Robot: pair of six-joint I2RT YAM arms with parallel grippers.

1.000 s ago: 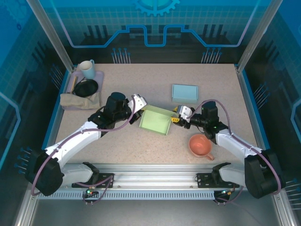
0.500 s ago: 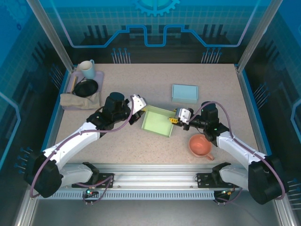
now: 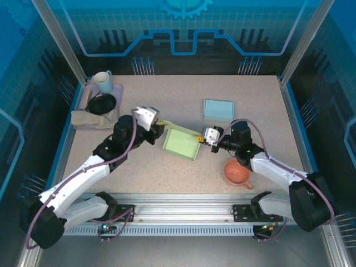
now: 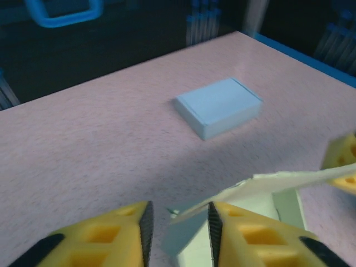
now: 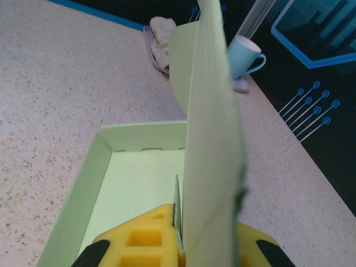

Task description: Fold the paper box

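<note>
The light green paper box point(image 3: 181, 144) lies open in the middle of the table. My right gripper point(image 3: 201, 137) is at its right side, shut on an upright flap point(image 5: 214, 139) that rises beside the box floor point(image 5: 139, 183). My left gripper point(image 3: 159, 125) is at the box's far left corner. In the left wrist view its yellow fingers point(image 4: 245, 233) stand open, and the corner of a raised flap point(image 4: 261, 186) reaches into the gap between them. I cannot tell whether it touches the pads.
A closed pale blue box point(image 3: 218, 109) lies behind the green one, also seen as the blue box point(image 4: 218, 107). A pink cup point(image 3: 236, 171) stands by my right forearm. At far left a tray point(image 3: 117, 89) holds a mug point(image 3: 102, 81), a black bowl point(image 3: 102, 104) and a cloth point(image 3: 92, 118).
My left arm has drawn back to the left and turned its wrist. My right gripper has pushed left with the flap, and the box has shifted slightly left.
</note>
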